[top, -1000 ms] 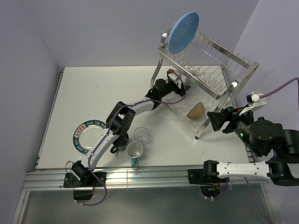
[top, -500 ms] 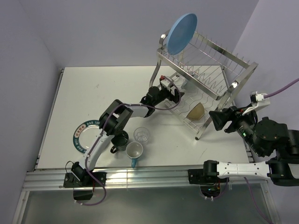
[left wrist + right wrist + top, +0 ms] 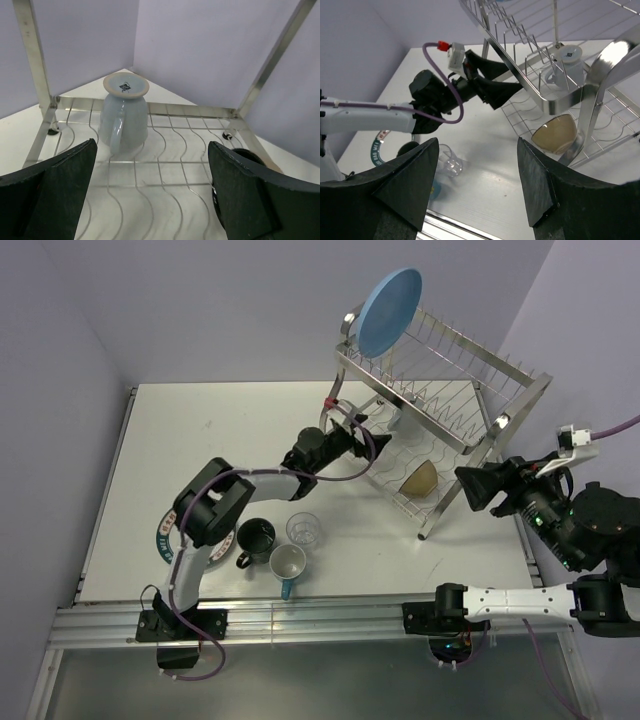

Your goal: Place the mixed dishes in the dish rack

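The dish rack (image 3: 455, 380) stands at the far right. The large light-blue plate (image 3: 390, 312) stands in its top tier. The light-blue cup (image 3: 123, 112) sits upside down on the lower tier (image 3: 403, 423). The tan bowl (image 3: 420, 477), black inside, lies tilted on the lower tier too. My left gripper (image 3: 368, 430) is open and empty at the rack's left edge, a little short of the cup (image 3: 152, 200). My right gripper (image 3: 468, 490) is open and empty, right of the rack (image 3: 480, 185). The dark mug (image 3: 256, 538), clear glass (image 3: 303, 529) and white-and-blue mug (image 3: 287, 565) stand on the table.
The white plate with the teal lettered rim (image 3: 168, 537) lies at the table's left, partly under my left arm. The rack's slanted leg (image 3: 440, 510) stands between the bowl and my right gripper. The table's front rail (image 3: 300, 620) runs along the near edge.
My left gripper has drawn back leftward out of the rack's lower tier; the cup stays there. My right arm has shifted slightly to the right.
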`<state>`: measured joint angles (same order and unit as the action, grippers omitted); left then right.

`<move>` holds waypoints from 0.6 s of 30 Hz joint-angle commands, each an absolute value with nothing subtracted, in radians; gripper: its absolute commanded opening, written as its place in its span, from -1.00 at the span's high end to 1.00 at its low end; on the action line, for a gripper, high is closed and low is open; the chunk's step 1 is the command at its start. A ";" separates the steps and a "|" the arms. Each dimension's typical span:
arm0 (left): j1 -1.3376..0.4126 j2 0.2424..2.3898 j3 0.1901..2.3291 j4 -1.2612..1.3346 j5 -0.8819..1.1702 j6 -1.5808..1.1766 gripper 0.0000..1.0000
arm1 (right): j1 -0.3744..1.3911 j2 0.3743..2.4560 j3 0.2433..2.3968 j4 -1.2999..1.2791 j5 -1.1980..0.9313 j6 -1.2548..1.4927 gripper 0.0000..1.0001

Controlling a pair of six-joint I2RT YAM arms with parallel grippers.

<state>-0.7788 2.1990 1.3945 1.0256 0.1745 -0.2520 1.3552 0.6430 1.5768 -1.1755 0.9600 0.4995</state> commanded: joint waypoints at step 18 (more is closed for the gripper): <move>-0.793 1.275 1.208 -0.350 -0.169 -0.451 -0.87 | 1.355 0.853 1.642 -1.137 0.859 0.571 -0.48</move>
<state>-0.7895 1.3121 1.0752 0.0944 -0.0498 -0.3985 1.3552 0.8600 1.6989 -1.1564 0.8879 0.5262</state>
